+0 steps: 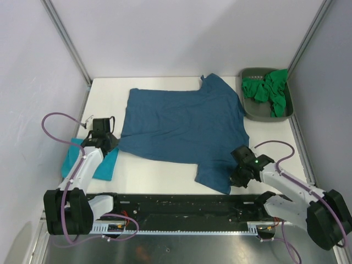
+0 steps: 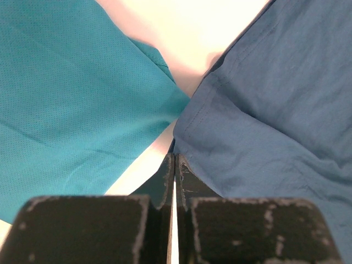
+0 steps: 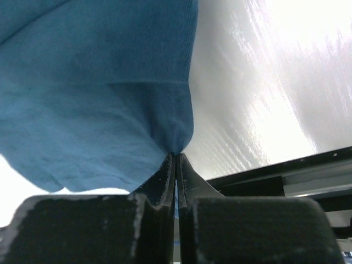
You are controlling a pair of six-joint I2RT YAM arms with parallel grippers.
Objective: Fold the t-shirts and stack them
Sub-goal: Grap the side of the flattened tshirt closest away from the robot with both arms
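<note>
Soft, light, floppy dark blue tee [image 1: 184,126] lies spread on surface [image 1: 165,176] ahead of both tools. Left tool [image 2: 174,162] & right tool [image 3: 175,159], each pressed together, pinch its near corners, prob. best hold pts.

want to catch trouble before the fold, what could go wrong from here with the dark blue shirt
1. The left gripper pinches only the very corner of the dark blue t-shirt; such a thin bite may slip when lifted.
2. The turquoise t-shirt lies right beside that corner, so it could get dragged along.
3. The right gripper holds bunched cloth at a single point, so the fold may come out skewed.
</note>
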